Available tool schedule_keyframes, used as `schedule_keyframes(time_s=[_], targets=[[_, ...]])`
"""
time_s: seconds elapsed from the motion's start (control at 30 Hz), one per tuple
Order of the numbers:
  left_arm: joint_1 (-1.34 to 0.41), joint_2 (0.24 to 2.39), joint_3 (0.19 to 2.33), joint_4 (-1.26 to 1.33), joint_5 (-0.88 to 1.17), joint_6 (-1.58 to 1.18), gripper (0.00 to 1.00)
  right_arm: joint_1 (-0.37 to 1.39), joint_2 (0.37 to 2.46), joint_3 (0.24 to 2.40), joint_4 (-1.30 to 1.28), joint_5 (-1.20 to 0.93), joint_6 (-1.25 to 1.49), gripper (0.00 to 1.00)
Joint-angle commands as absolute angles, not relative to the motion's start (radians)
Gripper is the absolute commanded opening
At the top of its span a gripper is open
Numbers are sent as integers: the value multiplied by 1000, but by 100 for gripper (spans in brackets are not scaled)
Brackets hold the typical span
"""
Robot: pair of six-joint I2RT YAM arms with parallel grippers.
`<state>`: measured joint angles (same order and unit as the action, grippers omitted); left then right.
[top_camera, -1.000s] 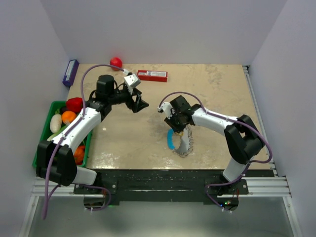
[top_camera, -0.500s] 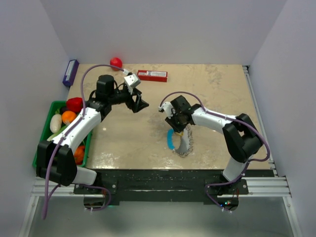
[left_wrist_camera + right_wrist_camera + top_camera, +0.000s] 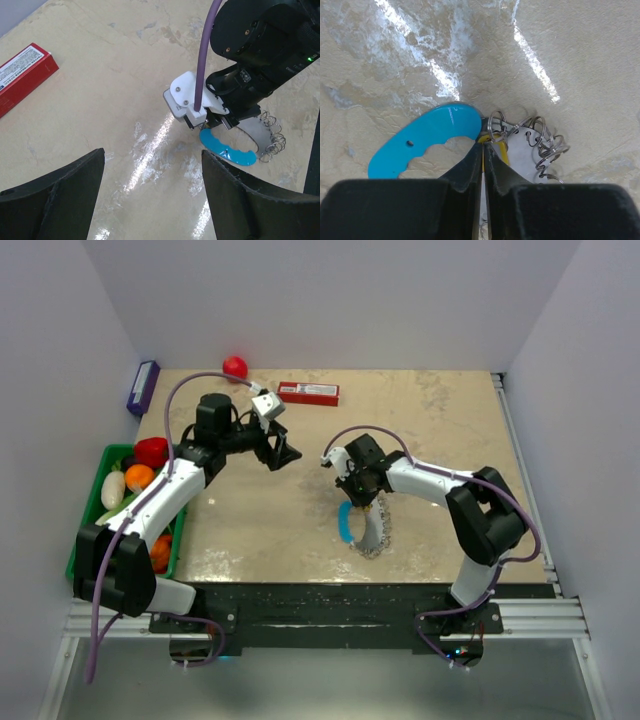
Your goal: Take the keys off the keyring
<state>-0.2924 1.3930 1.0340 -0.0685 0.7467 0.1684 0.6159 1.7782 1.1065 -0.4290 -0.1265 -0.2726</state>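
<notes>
The keyring (image 3: 374, 536) lies flat in the near middle of the table: a silvery plate with wire rings (image 3: 540, 140) and a light-blue curved segment (image 3: 427, 137). A small yellow key (image 3: 502, 150) sits where the blue segment meets the rings. My right gripper (image 3: 483, 145) points down at that spot, its jaws pressed almost together with the yellow key's edge between the tips. From above, the right gripper (image 3: 362, 500) hides most of the key. My left gripper (image 3: 285, 452) hovers open to the left, with bare table between its fingers (image 3: 235, 200) and the keyring (image 3: 235, 152) ahead.
A red rectangular box (image 3: 308, 393) and a red ball (image 3: 235, 367) lie at the back of the table. A green bin (image 3: 88, 535) with fruit stands at the left edge, and a purple box (image 3: 143, 386) sits behind it.
My right gripper's jaws have closed onto the yellow key at the keyring. The left arm has barely shifted.
</notes>
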Motion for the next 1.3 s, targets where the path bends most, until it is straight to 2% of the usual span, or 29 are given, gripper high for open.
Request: schedule_keyframes(time_s=[0.0,0.37,0.63,0.8,0.83,0.87,0.9,1.13,1.27], targets=[[-285,1370,1029,-22,765,178,82,614,1770,1108,-405,-118,-270,0],[-287,1433,1043,-20,845,186,83,615,1678,1078,-382,-54,-354,0],[-287,1537,1087,43,1022,164,84,614,1539,1042,-382,-72,-442,0],[-299,1583,1114,61,1019,140,84,614,1554,1032,-394,-72,-437,0],[-301,1586,1112,67,1019,134,84,615,1562,1016,-384,-65,-431,4],[-302,1588,1109,75,1016,129,84,614,1574,1006,-352,-63,-405,12],[-304,1586,1106,89,1008,117,84,614,1598,1002,-345,-70,-393,14],[-304,1526,1046,100,950,132,84,635,1651,1011,-334,-101,-339,17],[-304,1499,1031,92,942,138,84,655,1660,1011,-322,-86,-330,22]])
